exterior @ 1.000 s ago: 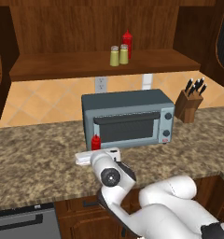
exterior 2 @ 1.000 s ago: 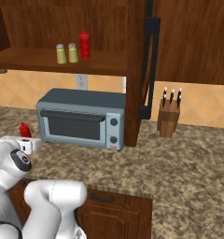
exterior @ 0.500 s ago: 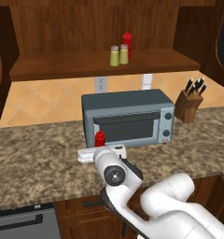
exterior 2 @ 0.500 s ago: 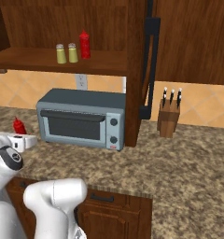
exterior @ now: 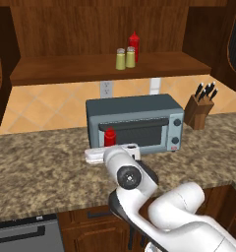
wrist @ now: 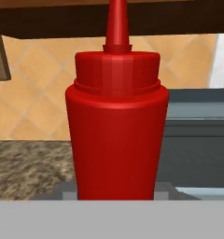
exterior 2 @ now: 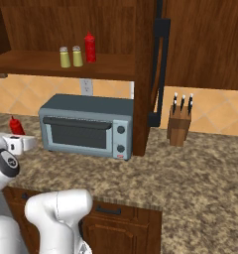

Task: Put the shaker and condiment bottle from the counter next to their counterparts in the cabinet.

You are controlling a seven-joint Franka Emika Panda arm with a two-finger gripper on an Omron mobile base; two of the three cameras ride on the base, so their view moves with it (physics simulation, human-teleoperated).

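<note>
- From the hand view we see the red condiment bottle [wrist: 116, 126] upright and very close, its tapered nozzle running off the top edge; the fingertips are hidden, only dark slivers flank its base
- In the left base view the gripper [exterior: 110, 150] sits just in front of the toaster oven [exterior: 134, 123], and only the bottle's [exterior: 109, 137] top rises above the white hand
- The right base view shows the same bottle [exterior 2: 16, 126] at the far left beside the hand [exterior 2: 19, 144], left of the toaster oven [exterior 2: 86, 126]
- We judge the fingers clenched around the condiment bottle, held up off the counter [exterior: 41, 162]
- We count two yellow-green shakers [exterior: 125, 58] side by side on the cabinet [exterior: 90, 29] shelf, with one red bottle [exterior: 134, 44] just behind them
- That makes two red bottles in all
- One knife block [exterior 2: 180, 126] stands right of the oven; its knives are too small to count surely
- The cabinet shelf is cut off at the left in the right base view
</note>
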